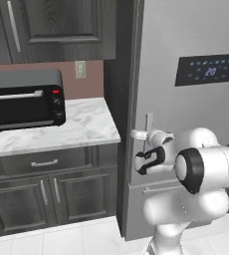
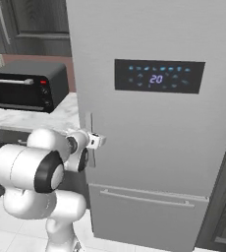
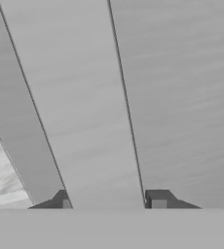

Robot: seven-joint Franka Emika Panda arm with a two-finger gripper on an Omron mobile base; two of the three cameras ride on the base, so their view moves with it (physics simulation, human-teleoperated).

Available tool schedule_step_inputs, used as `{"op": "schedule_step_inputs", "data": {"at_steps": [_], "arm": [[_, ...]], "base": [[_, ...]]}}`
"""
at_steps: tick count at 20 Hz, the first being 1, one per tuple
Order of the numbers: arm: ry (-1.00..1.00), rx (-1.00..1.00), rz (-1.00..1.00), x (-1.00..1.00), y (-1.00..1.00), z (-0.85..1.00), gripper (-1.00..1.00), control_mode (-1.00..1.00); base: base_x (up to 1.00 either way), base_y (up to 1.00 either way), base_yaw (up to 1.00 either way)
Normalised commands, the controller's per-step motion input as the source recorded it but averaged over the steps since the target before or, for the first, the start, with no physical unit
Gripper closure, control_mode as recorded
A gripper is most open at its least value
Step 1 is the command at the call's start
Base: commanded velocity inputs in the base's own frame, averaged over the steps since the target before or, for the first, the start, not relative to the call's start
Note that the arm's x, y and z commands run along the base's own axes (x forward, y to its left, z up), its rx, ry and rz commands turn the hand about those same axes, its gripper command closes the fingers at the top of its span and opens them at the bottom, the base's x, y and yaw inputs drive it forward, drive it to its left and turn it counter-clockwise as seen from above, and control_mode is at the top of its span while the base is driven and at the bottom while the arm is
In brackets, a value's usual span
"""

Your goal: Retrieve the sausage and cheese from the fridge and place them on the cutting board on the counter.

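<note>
Tall brushed-grey fridge (image 2: 149, 133): door closed, black display panel (image 2: 159, 76) reading "20". Long vertical grey handle (image 3: 97, 126): runs between the two dark finger tips, one on each side of it. Two-finger tool (image 3: 109, 200): clenched around this handle (at the door's left edge). Short white marble bench (image 1: 61, 127): beside the fridge, bearing a black toaster oven (image 1: 26, 99).

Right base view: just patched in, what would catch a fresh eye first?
The tall grey fridge with its door shut, its black display panel reading 20. At the door's left edge, the pincer is closed on the long vertical handle; in the hand view the handle runs between the fingertips. To the left, a black toaster oven sits on a marble top.
</note>
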Motion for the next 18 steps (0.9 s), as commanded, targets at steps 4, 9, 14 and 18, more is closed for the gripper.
{"op": "schedule_step_inputs", "data": {"at_steps": [4,9,14,18], "arm": [[0.16,0.0,0.03,-0.67,-0.01,0.14,1.0,-1.0],[0.15,0.0,0.05,-0.76,-0.08,0.07,1.0,-1.0],[0.04,0.0,0.01,-0.98,-0.12,0.0,1.0,-1.0],[-0.03,0.0,0.0,-0.97,-0.12,-0.01,1.0,-1.0]], "base": [[0.0,0.0,0.0],[0.0,0.0,0.0],[0.0,0.0,0.0],[0.0,0.0,0.0]]}}
